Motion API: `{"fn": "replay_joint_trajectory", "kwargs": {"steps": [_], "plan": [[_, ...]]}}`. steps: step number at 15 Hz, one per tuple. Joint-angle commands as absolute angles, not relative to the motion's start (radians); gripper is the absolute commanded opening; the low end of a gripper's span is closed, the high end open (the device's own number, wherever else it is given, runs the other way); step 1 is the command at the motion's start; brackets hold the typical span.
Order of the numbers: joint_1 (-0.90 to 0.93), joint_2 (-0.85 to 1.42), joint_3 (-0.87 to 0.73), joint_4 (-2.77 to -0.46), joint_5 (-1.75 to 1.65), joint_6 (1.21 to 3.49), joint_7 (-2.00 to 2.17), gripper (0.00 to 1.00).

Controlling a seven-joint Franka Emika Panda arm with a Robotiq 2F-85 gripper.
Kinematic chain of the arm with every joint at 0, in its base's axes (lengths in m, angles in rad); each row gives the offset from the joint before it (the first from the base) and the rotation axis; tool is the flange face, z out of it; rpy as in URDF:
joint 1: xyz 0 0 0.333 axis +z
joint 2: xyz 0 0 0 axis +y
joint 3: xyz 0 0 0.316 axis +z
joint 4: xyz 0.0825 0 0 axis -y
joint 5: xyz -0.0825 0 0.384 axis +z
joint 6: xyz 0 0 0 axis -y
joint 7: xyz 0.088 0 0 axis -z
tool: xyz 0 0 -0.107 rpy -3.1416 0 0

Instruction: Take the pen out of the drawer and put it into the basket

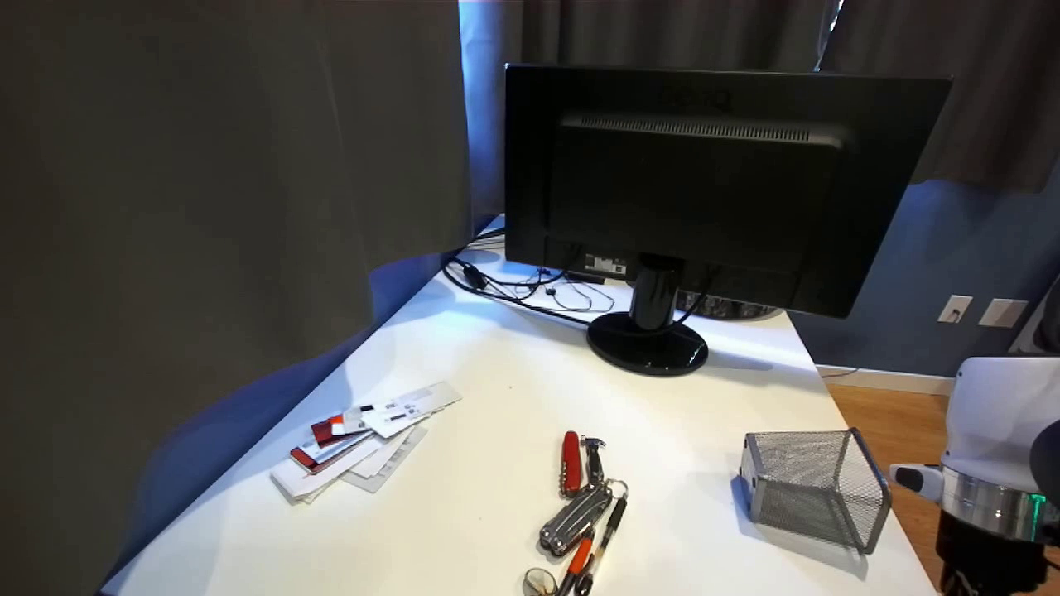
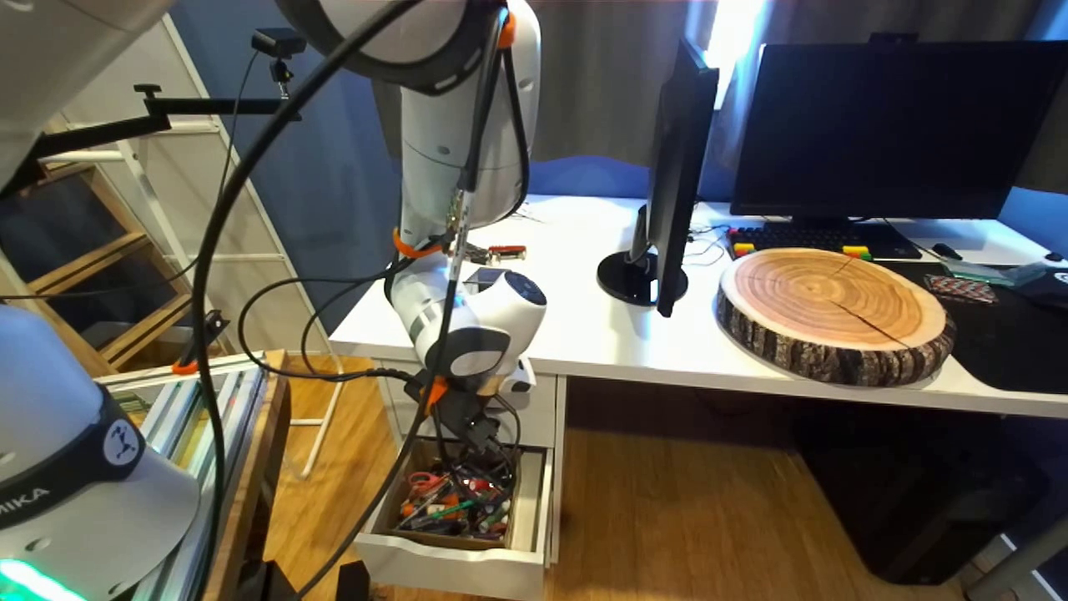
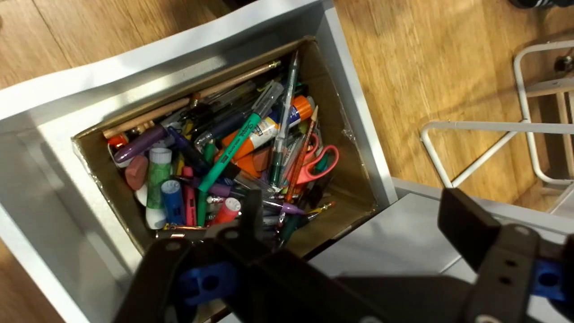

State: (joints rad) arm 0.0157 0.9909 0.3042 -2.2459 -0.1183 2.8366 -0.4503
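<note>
The green pen (image 3: 233, 150) lies slantwise on top of a pile in a cardboard box (image 3: 350, 179) inside the open drawer (image 3: 179, 51). It has a clear grey cap end. A green streak, likely this pen (image 2: 453, 510), also shows in an exterior view. My gripper (image 3: 352, 206) is open and empty above the drawer, with the pen up and left of its fingers in the wrist view. The gripper (image 2: 488, 455) points down into the drawer in an exterior view. The grey mesh basket (image 1: 752, 480) stands on the white desk, right side; it looks empty.
Around the pen lie markers, an orange glue stick (image 3: 269, 123), pencils and pink scissors (image 3: 320, 166). On the desk (image 1: 464, 530) are a multitool (image 1: 575, 517), a red knife (image 1: 571, 463), cards (image 1: 364, 447) and a monitor (image 1: 712, 190). The drawer front (image 2: 455, 568) sticks out below the desk.
</note>
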Motion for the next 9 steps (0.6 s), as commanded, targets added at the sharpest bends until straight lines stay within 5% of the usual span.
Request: {"fn": "replay_joint_trajectory", "kwargs": {"steps": [1, 9], "plan": [[0.005, 0.994, 0.311, -2.243, -0.144, 2.833, -0.432, 1.00], [-0.065, 1.175, 0.351, -2.147, -0.131, 2.843, -0.458, 1.00]]}}
